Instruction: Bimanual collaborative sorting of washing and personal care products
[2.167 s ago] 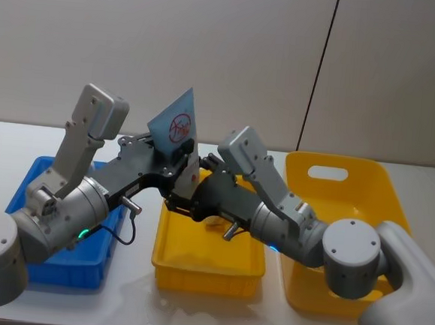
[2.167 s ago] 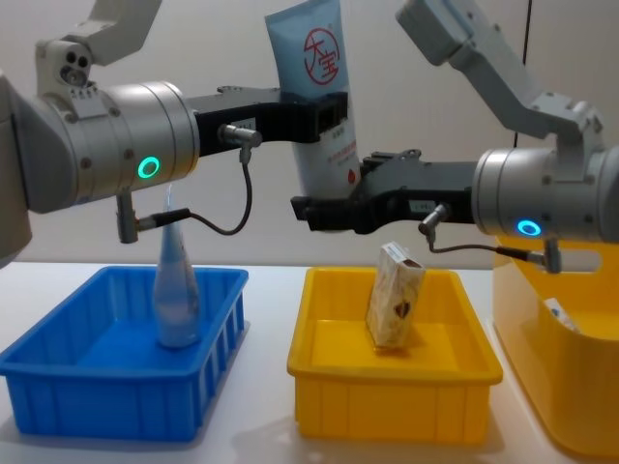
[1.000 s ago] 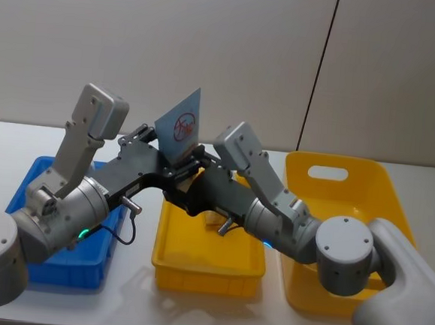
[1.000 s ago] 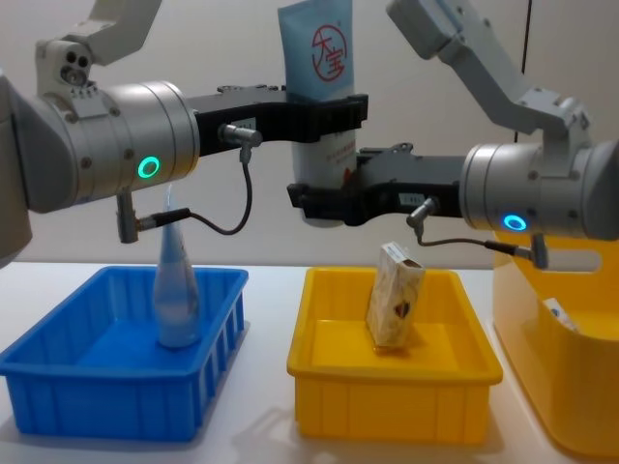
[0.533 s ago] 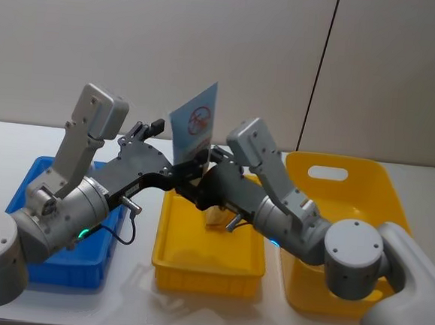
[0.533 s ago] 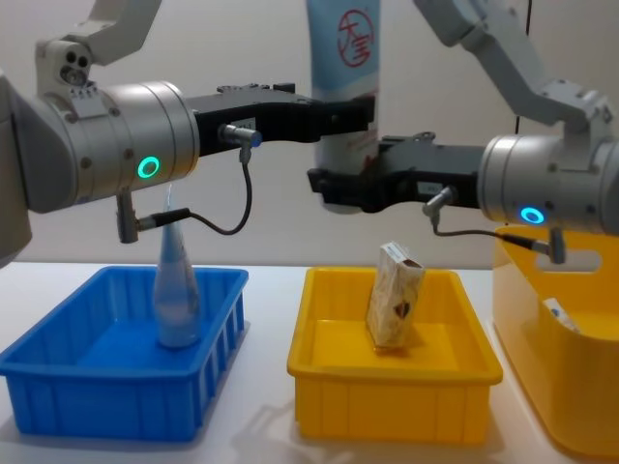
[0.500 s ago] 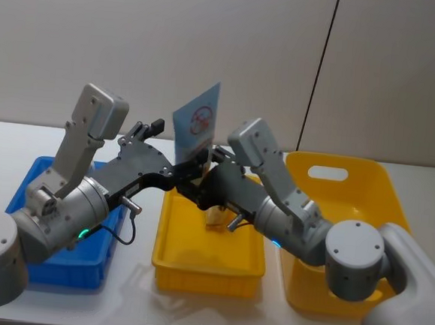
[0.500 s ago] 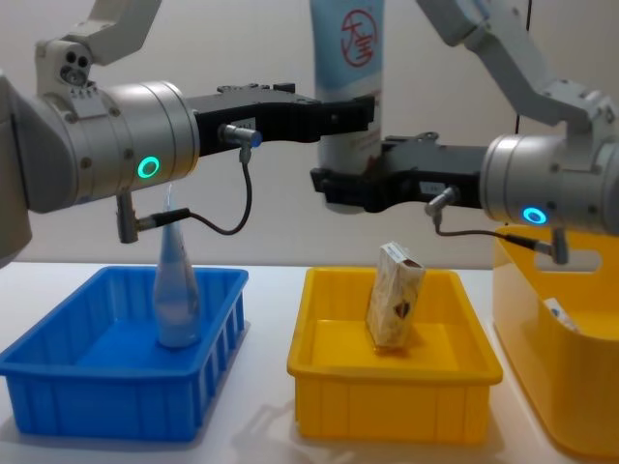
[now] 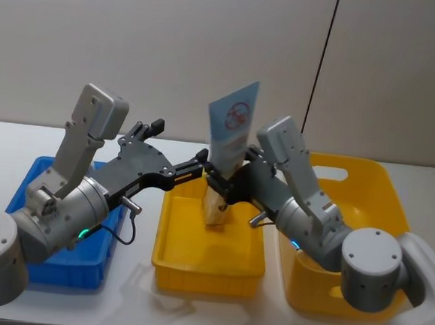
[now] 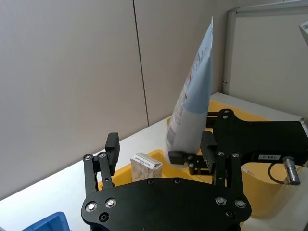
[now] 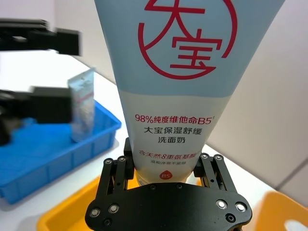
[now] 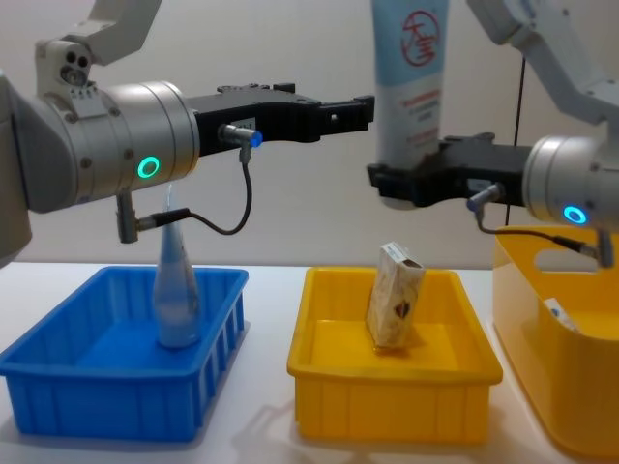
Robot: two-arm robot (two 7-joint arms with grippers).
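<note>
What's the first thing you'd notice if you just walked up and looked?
The big pale blue tube with a red logo, held upright in the air by the right tool above the small yellow bin. The left tool hangs open beside it. A carton stands in that bin, and another tube stands in the blue bin.

Open floor in yellow tray (image 12: 319, 360) left of leaning carton (image 12: 394, 308); raised tube (image 12: 410, 97) blocks above.
</note>
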